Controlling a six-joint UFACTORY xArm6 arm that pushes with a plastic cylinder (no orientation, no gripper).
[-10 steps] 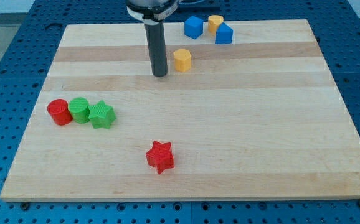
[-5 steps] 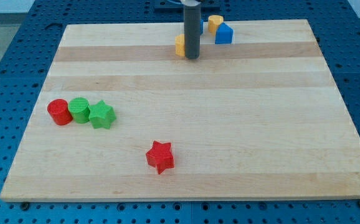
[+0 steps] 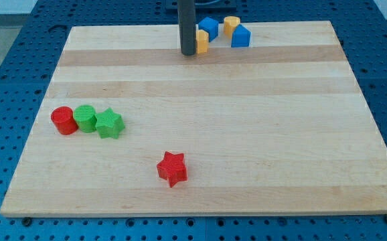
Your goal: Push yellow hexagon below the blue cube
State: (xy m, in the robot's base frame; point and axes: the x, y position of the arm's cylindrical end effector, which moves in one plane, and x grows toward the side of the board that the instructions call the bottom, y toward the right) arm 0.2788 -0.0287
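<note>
The yellow hexagon (image 3: 202,41) sits near the board's top edge, touching the lower left side of the blue cube (image 3: 209,27). The dark rod stands upright, and my tip (image 3: 188,52) rests on the board right against the hexagon's left side, partly hiding it. The rod's upper end leaves the view at the top.
A second yellow block (image 3: 231,25) and a second blue block (image 3: 240,36) sit right of the cube. A red cylinder (image 3: 63,120), a green cylinder (image 3: 84,118) and a green star (image 3: 109,124) line up at the left. A red star (image 3: 172,168) lies low in the middle.
The yellow hexagon has been pushed up and slightly right to the blue cube. My tip went from the hexagon's left, to its right, and is now back on its left.
</note>
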